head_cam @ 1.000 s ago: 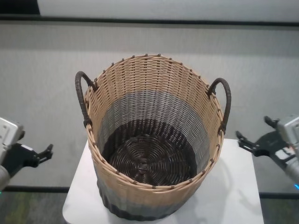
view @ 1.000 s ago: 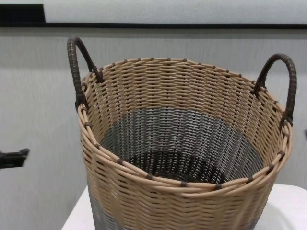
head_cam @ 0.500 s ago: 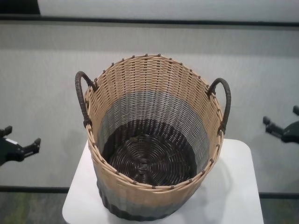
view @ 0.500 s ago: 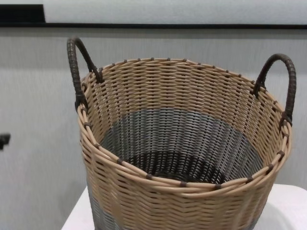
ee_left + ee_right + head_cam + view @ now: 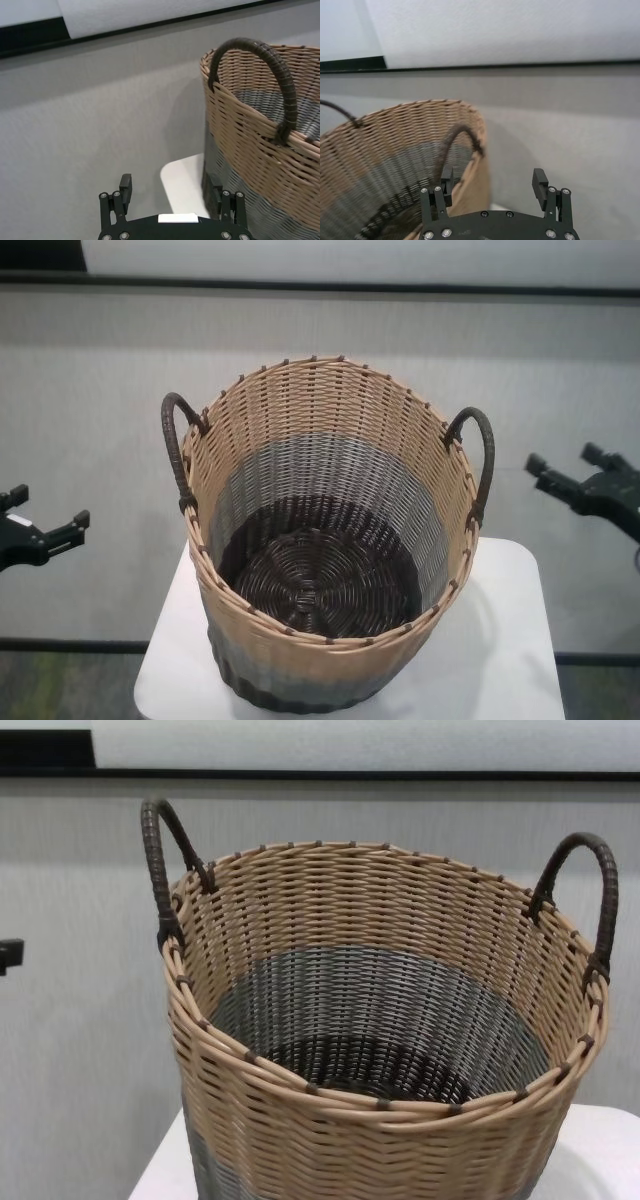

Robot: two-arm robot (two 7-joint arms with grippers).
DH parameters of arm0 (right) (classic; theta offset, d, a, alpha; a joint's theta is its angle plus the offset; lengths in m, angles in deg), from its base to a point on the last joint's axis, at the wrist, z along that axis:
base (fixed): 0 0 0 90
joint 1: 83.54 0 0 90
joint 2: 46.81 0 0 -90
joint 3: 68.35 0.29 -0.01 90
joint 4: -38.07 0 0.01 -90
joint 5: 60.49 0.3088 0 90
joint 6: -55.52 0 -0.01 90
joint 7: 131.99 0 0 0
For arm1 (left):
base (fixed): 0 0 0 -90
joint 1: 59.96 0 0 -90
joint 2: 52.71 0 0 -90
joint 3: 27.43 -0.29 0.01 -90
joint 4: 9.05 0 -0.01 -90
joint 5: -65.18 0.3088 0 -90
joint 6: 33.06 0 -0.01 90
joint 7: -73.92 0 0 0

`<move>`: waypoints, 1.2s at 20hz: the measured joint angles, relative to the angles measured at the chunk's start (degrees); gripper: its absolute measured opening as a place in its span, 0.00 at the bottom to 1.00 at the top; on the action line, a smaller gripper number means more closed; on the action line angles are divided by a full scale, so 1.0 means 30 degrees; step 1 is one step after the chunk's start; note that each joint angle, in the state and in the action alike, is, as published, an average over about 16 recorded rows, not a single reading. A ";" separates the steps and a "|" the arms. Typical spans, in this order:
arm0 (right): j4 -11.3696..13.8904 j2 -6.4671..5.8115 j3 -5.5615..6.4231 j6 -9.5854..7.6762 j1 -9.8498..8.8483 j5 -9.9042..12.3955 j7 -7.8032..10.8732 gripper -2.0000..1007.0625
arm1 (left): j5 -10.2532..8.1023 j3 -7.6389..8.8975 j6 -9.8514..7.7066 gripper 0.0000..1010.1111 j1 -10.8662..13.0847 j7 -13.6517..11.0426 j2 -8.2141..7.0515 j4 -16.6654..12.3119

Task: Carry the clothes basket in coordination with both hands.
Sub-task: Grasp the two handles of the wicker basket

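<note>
The clothes basket [image 5: 330,640] stands upright and empty on a small white table [image 5: 500,660]. It is round wicker with a tan top band, a grey middle and a dark base. Its two dark loop handles [image 5: 176,445] [image 5: 480,455] stick up at the sides. My left gripper [image 5: 45,505] hangs open well to the left of the basket, level with the left handle's lower end. On the other side, my right gripper [image 5: 567,456] is open too, a short way off the right handle. Neither touches the basket. The wrist views show each handle [image 5: 272,75] [image 5: 452,145] ahead of open fingers.
A grey wall [image 5: 320,330] with a dark strip rises behind the table. The table's rounded near corners [image 5: 150,680] lie just below the basket, with dark floor beneath. Air on both sides of the basket is free.
Both grippers have risen from low beside the table. The right one stays a short way off the right handle; the left one moved a little further out to the left. The basket has not moved.
</note>
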 joint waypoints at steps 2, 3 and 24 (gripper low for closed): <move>0.0074 0.0254 -0.0054 -0.0272 0.0102 0.0380 0.0350 0.99 | -0.0021 0.0083 0.0109 0.99 0.0061 -0.0235 0.0066 -0.0078; 0.0105 0.0367 -0.0108 -0.0401 0.0156 0.0512 0.0497 0.99 | 0.0018 0.0091 0.0171 0.99 0.0073 -0.0335 0.0111 -0.0099; 0.0452 0.0814 -0.1117 -0.1305 0.0694 0.0313 0.0773 0.99 | 0.1553 -0.0023 0.1280 0.99 -0.0202 -0.1474 0.1409 -0.0412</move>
